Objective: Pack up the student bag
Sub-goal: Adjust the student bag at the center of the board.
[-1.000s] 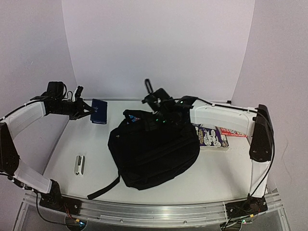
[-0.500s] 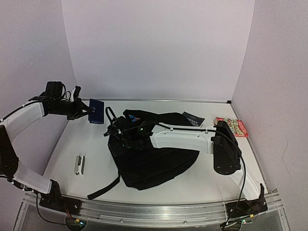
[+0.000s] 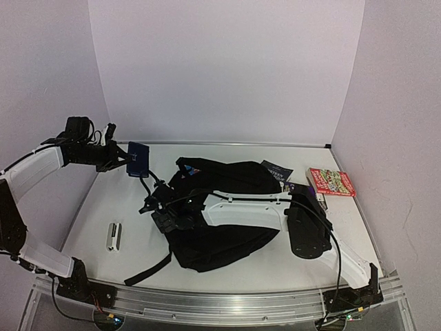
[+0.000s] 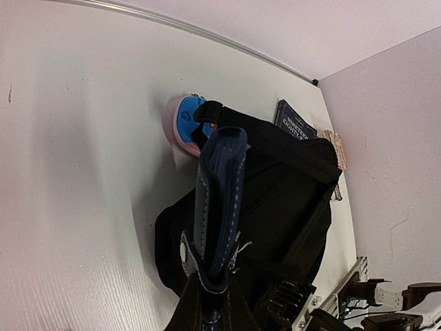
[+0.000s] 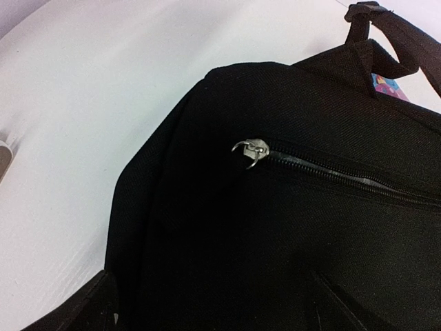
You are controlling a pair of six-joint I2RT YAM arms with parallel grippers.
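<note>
The student bag point(image 3: 227, 221) is a large black backpack lying flat mid-table. My right arm reaches across it to its left edge, and my right gripper point(image 3: 153, 205) hovers there, open and empty. In the right wrist view the bag point(image 5: 275, 234) fills the frame, with a partly open zipper and its metal pull point(image 5: 251, 150) just ahead of my right gripper point(image 5: 224, 303). My left gripper point(image 3: 122, 162) is shut on a dark blue flat pouch point(image 3: 139, 160), held in the air left of the bag. The pouch point(image 4: 219, 200) shows edge-on in the left wrist view, above the bag point(image 4: 289, 207).
A small white object point(image 3: 114, 236) lies front left. A red book point(image 3: 331, 181) and dark books point(image 3: 277, 170) lie back right. A pink and blue item point(image 4: 183, 124) sticks out from under the bag's top. A strap point(image 3: 148, 269) trails front left.
My right arm swept left across the bag, from its far top edge to its left side, uncovering the books at right. My left gripper and the pouch stayed almost still.
</note>
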